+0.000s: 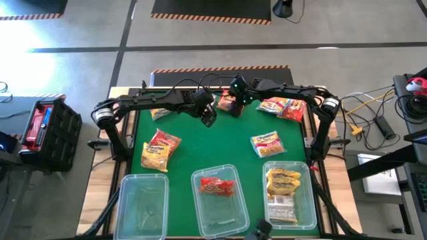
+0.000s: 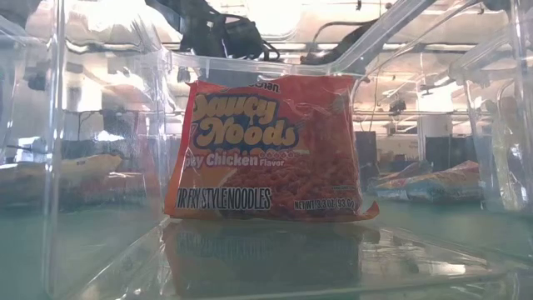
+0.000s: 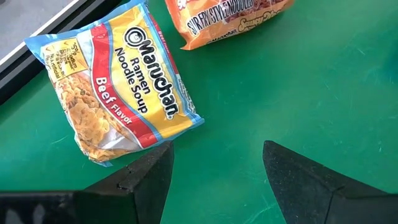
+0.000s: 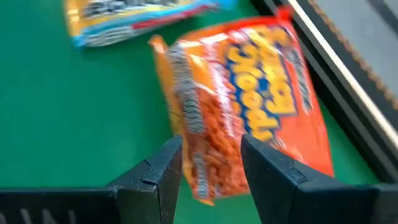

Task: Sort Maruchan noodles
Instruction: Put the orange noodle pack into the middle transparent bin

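Observation:
My right gripper (image 1: 235, 97) is over the table's far middle, part open above an orange Maruchan packet (image 4: 249, 93). My left gripper (image 1: 208, 118) hovers open just to its left. In the left wrist view its fingers (image 3: 217, 152) stand above bare mat, short of a yellow beef packet (image 3: 118, 87) lying flat. Loose packets lie flat on the mat: a yellow-red pile (image 1: 161, 150), a yellow one (image 1: 268, 143) and several at the far right (image 1: 283, 107). An orange packet (image 2: 271, 150) sits in the middle bin (image 1: 230, 220). Yellow packets (image 1: 283, 183) fill the right bin. My right gripper holds its two fingers apart over the orange packet at one short, crimped end (image 4: 208, 134). The fingers lie along the packet's length. The rest of the packet stretches away from the fingers toward the table's far edge. It lies on the mat.
Three clear bins stand in a row along the near edge; the left one (image 1: 143, 207) holds no packets. Bare green mat (image 1: 213, 143) lies between the bins and the grippers. A small yellow packet (image 1: 160, 113) lies under the left arm. Black frame posts flank the table.

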`<control>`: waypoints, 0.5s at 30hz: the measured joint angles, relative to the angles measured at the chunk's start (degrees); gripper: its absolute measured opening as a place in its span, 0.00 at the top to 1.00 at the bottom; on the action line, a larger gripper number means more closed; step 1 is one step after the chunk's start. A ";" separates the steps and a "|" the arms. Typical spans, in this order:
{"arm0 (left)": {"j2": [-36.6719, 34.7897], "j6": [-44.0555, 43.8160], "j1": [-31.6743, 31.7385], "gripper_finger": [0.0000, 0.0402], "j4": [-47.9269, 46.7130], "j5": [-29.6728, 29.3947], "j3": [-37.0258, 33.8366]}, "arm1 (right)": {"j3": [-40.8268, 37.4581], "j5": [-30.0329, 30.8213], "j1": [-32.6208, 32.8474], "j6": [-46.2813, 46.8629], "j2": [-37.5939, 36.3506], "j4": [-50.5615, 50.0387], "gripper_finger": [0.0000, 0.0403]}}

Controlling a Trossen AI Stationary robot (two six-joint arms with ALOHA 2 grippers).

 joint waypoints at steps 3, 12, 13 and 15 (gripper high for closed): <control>-0.05 0.59 0.00 0.42 0.00 0.02 0.00 | -0.01 0.24 -0.29 -5.54 1.29 -0.22 0.62; -0.07 0.86 -0.07 0.42 -0.02 0.04 0.00 | -0.04 0.11 -0.14 -12.02 4.81 -0.42 0.62; -0.07 0.86 -0.07 0.42 -0.02 0.05 0.00 | -0.02 -0.40 -0.10 -11.95 4.87 -0.82 0.62; -0.07 0.88 -0.07 0.42 -0.09 0.04 0.00 | 0.00 -0.12 0.38 -12.08 4.86 -1.51 0.62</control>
